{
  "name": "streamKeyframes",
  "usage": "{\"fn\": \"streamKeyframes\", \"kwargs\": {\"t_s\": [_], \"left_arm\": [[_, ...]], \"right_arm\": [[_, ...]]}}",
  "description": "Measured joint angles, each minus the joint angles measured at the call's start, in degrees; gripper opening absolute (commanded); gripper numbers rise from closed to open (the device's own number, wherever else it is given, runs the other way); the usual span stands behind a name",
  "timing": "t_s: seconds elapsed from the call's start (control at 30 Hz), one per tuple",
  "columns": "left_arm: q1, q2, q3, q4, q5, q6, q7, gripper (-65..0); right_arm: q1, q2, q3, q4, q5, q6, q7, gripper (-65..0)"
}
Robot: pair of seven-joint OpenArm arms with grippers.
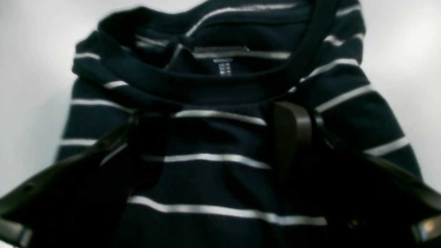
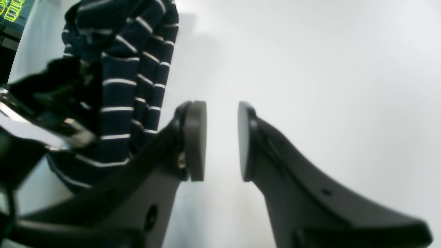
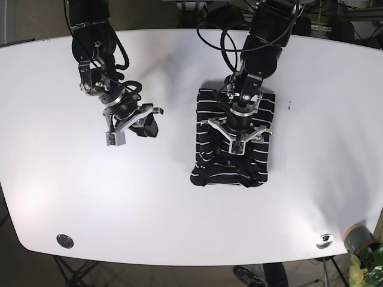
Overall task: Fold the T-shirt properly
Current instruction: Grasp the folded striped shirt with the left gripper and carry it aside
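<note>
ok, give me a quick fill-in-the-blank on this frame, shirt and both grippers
1. The T-shirt is navy with white ____.
2. The right gripper holds ____, with a gap between its pads.
3. The left gripper is directly above the ____.
4. The shirt lies on a ____ table.

Missing words: stripes; nothing; T-shirt; white
</note>
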Motion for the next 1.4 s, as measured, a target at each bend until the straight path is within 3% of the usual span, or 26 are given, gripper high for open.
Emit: {"fn": "streamKeyframes", "kwargs": {"t_s": [0.13, 0.23, 0.37, 0.5, 0.63, 0.77, 1.03, 1.4], "left_arm": [[-0.22, -0.07, -0.15, -5.46, 0.0, -0.79, -7.78, -21.5], [0.15, -1.62, -1.75, -6.45, -0.83, -5.07, -9.25, -21.5], [1.38, -3.5, -6.54, -6.73, -1.53, -10.14, -8.74, -21.5], [1.81, -7.34, -13.55, -6.6, -2.99, -19.04, -5.84, -22.1], [1.79, -12.96, -19.74, -6.73, -3.85, -26.25, -1.38, -22.2], [1.86, -19.61, -23.02, -9.14, -4.28, -31.23, -0.7, -22.2], [1.73, -31.67, -26.16, -18.1, -4.46, -35.78, -1.75, -22.2], [0.04, -42.51, -26.34, -36.92, -2.6, -36.85, -13.81, -22.2]], "right_arm": [[0.0, 0.02, -0.02, 0.0, 0.24, 0.07, -0.02, -50.6], [0.0, 0.02, -0.02, -0.02, 0.2, 0.04, -0.04, -50.6], [-0.02, 0.0, -0.04, 0.0, 0.17, 0.04, -0.04, -50.6], [-0.02, 0.04, 0.02, 0.0, 0.42, 0.02, 0.04, -50.6], [0.0, -0.02, -0.04, 0.0, 0.63, 0.11, 0.0, -50.6], [0.0, -0.04, 0.02, 0.0, -0.13, 0.0, 0.0, -50.6], [0.02, -0.33, 0.0, 0.0, 0.04, 0.04, 0.02, -50.6], [-0.98, -0.02, -0.15, 3.26, -0.07, 0.04, 0.0, -50.6]]}}
